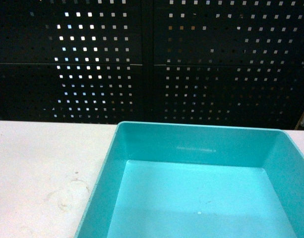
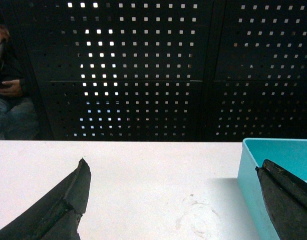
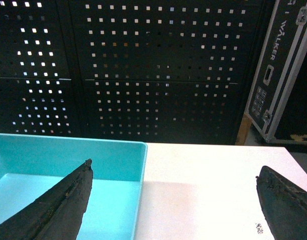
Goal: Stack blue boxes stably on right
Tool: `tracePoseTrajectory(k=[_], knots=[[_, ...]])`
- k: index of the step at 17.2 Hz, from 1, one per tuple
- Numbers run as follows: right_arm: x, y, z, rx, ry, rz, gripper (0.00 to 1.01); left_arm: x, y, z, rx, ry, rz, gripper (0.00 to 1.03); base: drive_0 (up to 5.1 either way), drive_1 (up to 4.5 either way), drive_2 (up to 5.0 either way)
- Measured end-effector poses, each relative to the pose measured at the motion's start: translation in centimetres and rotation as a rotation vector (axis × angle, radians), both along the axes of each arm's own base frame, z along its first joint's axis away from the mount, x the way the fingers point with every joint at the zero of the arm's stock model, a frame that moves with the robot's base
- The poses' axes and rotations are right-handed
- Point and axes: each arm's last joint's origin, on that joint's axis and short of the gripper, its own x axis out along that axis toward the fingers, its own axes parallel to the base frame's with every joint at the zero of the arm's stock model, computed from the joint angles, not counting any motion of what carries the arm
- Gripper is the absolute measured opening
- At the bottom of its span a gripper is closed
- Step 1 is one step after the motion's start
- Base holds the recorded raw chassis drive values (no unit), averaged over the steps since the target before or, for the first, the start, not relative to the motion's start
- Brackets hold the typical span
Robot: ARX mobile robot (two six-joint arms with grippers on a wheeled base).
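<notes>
Both spread grippers straddle the turquoise box's (image 1: 201, 188) opposite side walls.

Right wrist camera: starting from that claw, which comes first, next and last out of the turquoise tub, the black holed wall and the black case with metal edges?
1. The turquoise tub, lower left; the claw's left finger shows in front of it.
2. The black holed wall, straight ahead past the white table's far edge.
3. The black case, far right, leaning; roughly as far as the wall, so that order is uncertain.

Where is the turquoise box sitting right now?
The turquoise box sits empty on the white table, lower right in the head view, before the black perforated panel.
</notes>
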Motion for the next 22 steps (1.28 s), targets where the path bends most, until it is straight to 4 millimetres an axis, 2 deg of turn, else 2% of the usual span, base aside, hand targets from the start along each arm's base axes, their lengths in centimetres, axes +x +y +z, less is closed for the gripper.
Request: tracePoseTrajectory(k=[16, 18, 20, 22], knots=[[0.0, 0.0, 0.0, 0.0, 0.0, 0.0, 0.98, 0.0, 0.0, 0.0, 0.0, 0.0, 0.0, 0.98, 0.0, 0.0, 0.0], [0.0, 0.0, 0.0, -0.002, -0.001, -0.001, 0.98, 0.0, -0.6, 0.2, 0.004, -0.027, 0.007, 0.98, 0.0, 0.0, 0.0], [0.9, 0.0, 0.3, -0.035, -0.011, 0.036, 0.98, 0.3, -2.0, 0.8, 0.019, -0.066, -0.037, 0.98, 0.0, 0.0, 0.0], [2.4, -0.6, 0.8, -0.059, -0.019, 0.031, 0.98, 2.1, -1.2, 1.0, 0.034, -0.057, 0.018, 0.98, 0.0, 0.0, 0.0]])
